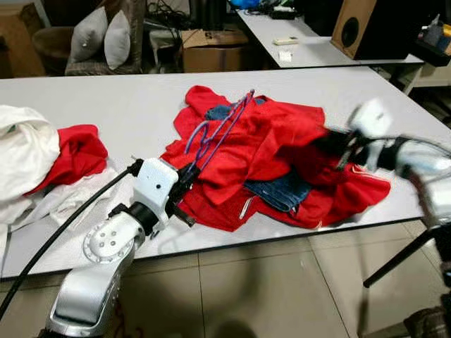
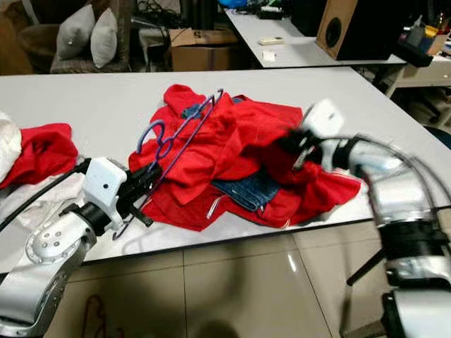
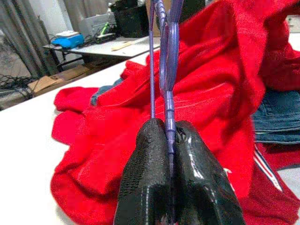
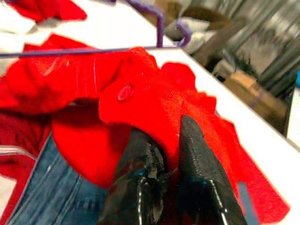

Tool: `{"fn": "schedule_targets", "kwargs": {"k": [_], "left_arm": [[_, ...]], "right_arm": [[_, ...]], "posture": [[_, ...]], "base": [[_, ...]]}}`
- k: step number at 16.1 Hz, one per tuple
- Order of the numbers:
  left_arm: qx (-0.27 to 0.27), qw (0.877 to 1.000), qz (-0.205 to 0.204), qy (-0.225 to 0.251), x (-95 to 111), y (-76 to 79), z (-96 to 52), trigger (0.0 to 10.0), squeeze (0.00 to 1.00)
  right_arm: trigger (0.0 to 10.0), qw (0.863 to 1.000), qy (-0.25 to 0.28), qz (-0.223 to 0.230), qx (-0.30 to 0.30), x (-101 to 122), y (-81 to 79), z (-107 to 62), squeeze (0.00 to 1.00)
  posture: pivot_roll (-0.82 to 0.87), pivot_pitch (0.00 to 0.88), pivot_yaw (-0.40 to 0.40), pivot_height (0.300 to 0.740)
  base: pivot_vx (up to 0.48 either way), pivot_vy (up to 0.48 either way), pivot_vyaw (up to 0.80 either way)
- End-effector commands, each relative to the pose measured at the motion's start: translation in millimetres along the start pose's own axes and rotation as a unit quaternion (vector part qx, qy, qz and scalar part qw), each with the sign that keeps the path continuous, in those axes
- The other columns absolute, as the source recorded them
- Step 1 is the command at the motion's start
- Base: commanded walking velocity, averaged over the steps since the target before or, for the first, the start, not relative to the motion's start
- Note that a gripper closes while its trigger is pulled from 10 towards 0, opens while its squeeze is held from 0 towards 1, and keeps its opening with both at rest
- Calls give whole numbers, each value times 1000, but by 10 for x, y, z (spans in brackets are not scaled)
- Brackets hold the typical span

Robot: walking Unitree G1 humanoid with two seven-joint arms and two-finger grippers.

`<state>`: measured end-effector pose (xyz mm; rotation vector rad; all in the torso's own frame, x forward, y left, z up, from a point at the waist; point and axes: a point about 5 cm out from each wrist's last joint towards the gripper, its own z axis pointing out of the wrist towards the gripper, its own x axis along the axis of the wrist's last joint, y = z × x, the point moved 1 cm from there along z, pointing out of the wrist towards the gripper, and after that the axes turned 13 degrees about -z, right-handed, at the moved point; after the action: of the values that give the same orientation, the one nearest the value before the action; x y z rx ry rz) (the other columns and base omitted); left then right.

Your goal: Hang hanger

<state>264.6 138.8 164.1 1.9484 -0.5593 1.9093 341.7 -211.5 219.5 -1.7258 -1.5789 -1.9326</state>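
I saw even, bright indoor light; right arm (image 1: pixel 416 165) was motion-blurred in head views, wrist pics soft, bkgd out of focus, floor (image 2: pixel 239 282) showed faint glare.

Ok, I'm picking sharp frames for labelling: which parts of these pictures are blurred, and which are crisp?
In both eye views the right claw and its arm are smeared by motion, while the left claw, the purple hanger and the red garment stay crisp. The left wrist view is sharp on the fingers, soft behind. The right wrist view is blurred throughout.
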Motion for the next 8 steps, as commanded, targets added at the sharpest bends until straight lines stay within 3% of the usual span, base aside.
{"fn": "schedule_targets", "kwargs": {"k": [1,4,7,8], "left_arm": [[5,1000,12,17,90,-17,-24,10000,0],[16,1000,13,21,126,-69,-76,10000,0],[17,999,18,20,143,-101,-79,10000,0],[16,999,18,21,157,-100,-73,10000,0]], "right_arm": [[0,1000,12,1,1,64,24,-84,0],[0,999,-7,-5,37,51,-159,-289,0],[0,999,-29,18,12,-10,-306,-430,0],[0,998,-51,24,22,-75,-485,-451,0]], "posture": [[-2,0,-43,740],[6,5,-46,740],[2,10,-31,740],[1,14,-24,740]], "base": [[0,0,0],[0,0,0],[0,0,0],[0,0,0]]}}
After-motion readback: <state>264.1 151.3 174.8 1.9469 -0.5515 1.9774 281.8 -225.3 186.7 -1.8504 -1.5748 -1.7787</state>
